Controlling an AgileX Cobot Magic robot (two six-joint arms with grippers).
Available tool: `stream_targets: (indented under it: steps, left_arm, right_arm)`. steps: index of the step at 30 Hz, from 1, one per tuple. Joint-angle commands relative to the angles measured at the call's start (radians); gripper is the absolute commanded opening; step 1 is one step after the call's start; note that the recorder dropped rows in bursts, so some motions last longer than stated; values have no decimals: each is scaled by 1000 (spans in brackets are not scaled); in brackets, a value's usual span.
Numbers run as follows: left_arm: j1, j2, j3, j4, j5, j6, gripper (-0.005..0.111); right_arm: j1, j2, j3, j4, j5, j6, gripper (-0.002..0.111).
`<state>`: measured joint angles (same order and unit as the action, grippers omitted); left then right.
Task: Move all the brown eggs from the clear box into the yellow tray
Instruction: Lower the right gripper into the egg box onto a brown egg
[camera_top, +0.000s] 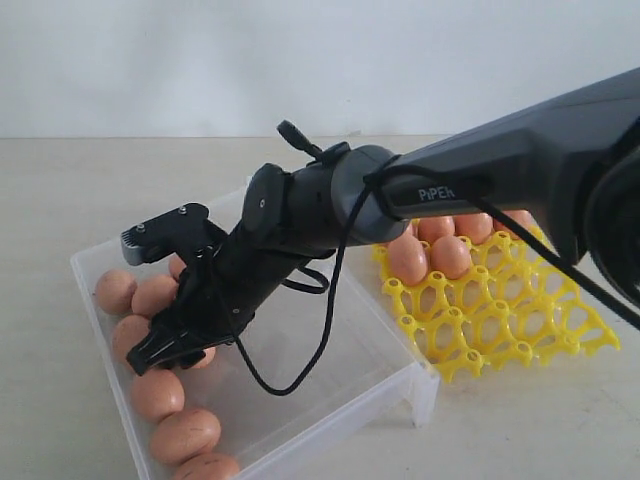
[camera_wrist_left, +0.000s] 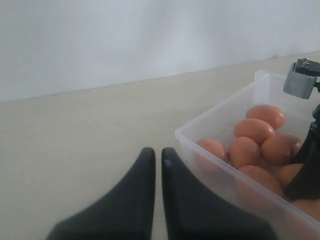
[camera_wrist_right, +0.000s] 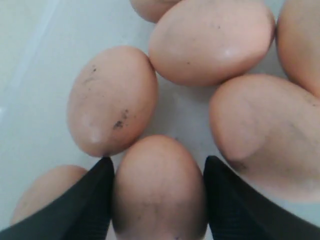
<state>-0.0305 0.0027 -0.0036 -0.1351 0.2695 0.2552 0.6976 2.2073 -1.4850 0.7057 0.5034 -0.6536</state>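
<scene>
Right gripper (camera_top: 170, 350) reaches across into the clear box (camera_top: 345, 345), at 8 o'clock in the exterior view. Its fingers are clamped on both sides of one brown egg (camera_wrist_right: 157, 195). Other brown eggs (camera_top: 160, 395) bunch along the box's 9 o'clock wall, touching each other. Yellow tray (camera_top: 500, 310) sits just beside the box at 3 o'clock, with a few eggs in its 12 o'clock cups. Left gripper (camera_wrist_left: 156, 155) is closed on nothing, over the table (camera_wrist_left: 75, 150) beside the box.
</scene>
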Motion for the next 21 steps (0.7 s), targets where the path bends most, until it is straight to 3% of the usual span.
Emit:
stream_targets:
  steps: [1, 4, 13, 21]
  left_arm:
    - [-3, -3, 4, -7, -7, -1, 4]
    - [-3, -3, 4, -7, -7, -1, 4]
    - [-3, -3, 4, -7, -7, -1, 4]
    - [-3, -3, 4, -7, -7, -1, 4]
  right_arm:
    - [0, 1, -6, -63, 85, -3, 37]
    - [0, 1, -6, -107, 122, -3, 0]
    - [0, -45, -6, -109, 142, 9, 0]
    - [0, -157, 2, 46, -33, 173, 0]
